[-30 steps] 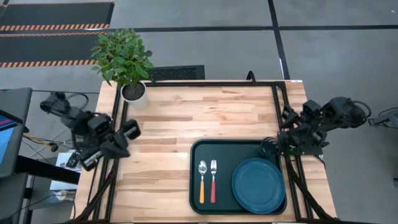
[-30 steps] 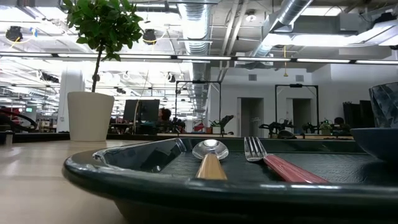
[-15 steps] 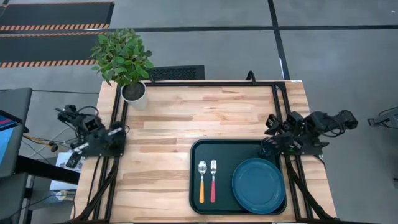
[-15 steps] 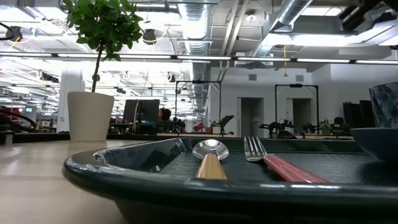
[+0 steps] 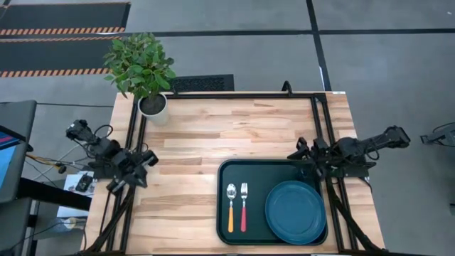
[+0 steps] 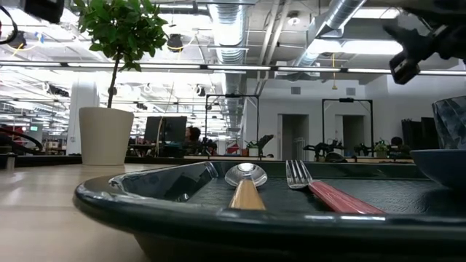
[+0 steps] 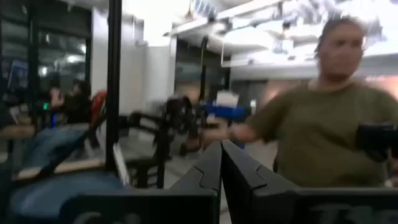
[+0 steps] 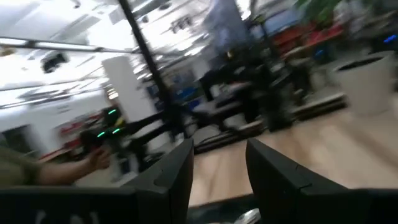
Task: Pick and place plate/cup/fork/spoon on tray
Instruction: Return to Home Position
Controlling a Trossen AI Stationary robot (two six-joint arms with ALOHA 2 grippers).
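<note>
Evidently all four pieces are on the tray (image 5: 263,178). The spoon (image 5: 230,206) and fork (image 5: 243,205) lie side by side in its left part, and the plate (image 5: 295,212) fills its right part. The cup (image 6: 451,120) stands at the tray's far right corner, beyond the plate. The placing looks finished, so I judge the step in hand to be the return to rest. That calls for each arm to fold back clear of the tray without brushing the cup.

The right claw (image 8: 219,149) is empty, its fingers parted. It hangs level over the worktop (image 5: 213,135) by the tray's far right corner, close to the cup, with its arm reaching in from the right edge. The left claw (image 7: 221,149) is closed on nothing, at the worktop's left edge and well apart from the tray.
</note>
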